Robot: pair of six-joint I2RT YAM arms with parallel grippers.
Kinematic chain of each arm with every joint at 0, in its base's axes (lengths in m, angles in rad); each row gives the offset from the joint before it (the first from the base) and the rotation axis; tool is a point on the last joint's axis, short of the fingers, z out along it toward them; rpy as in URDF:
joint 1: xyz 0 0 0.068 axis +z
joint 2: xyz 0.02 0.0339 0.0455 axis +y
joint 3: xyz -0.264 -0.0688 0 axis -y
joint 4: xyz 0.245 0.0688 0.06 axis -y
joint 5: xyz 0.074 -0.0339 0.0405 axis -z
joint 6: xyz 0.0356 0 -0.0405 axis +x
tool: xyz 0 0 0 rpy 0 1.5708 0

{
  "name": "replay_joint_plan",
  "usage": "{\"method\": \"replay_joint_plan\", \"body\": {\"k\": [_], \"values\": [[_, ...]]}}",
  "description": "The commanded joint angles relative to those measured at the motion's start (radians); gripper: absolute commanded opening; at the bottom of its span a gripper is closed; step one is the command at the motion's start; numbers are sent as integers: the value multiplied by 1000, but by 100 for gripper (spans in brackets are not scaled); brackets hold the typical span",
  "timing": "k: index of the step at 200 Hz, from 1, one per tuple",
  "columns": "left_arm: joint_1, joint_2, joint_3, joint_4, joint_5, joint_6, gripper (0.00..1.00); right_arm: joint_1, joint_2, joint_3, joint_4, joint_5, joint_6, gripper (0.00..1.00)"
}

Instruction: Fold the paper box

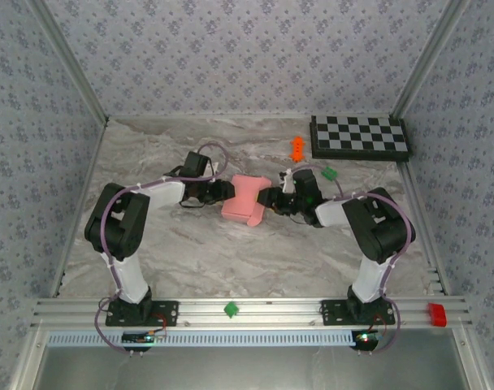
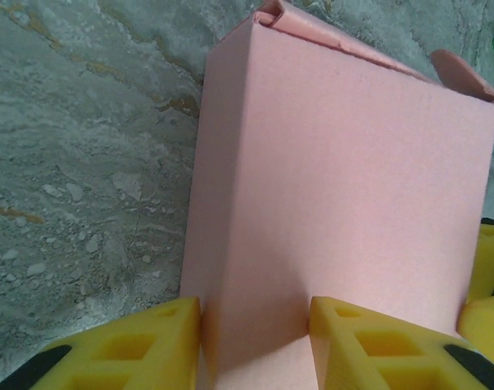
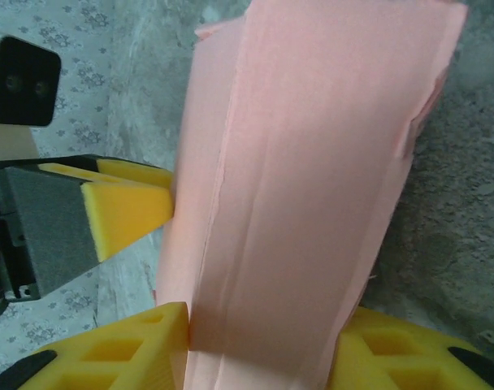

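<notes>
We see the pink thin-card paper box [image 1: 245, 200] lying near the middle of the grey marbled tabletop [image 1: 190, 252], between the two arms. The left end effector [image 1: 224, 192] grasps the box's left end, its yellow fingers [image 2: 158, 345] pressed against the card on either side. The right end effector [image 1: 267, 197] is at the right end, fingers [image 3: 133, 341] part open around the card, not yet closed on it.

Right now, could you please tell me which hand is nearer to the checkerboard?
Right. The right hand is at the paper box's side facing the checkerboard; the left hand is at its opposite side.
</notes>
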Motion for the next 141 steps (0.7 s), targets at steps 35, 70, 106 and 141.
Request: {"method": "replay_joint_plan", "body": {"k": [35, 70, 106, 141], "values": [[-10, 20, -40, 142, 105, -78, 39, 17, -117, 29, -60, 0, -63, 44], [-10, 26, -42, 128, 76, -83, 39, 17, -86, 31, -94, 25, -62, 44], [-10, 34, -42, 116, 71, -78, 40, 14, -68, 10, -82, 31, -56, 43], [-13, 48, -45, 126, 79, -89, 40, 25, -62, 40, -76, 8, -56, 39]]}}
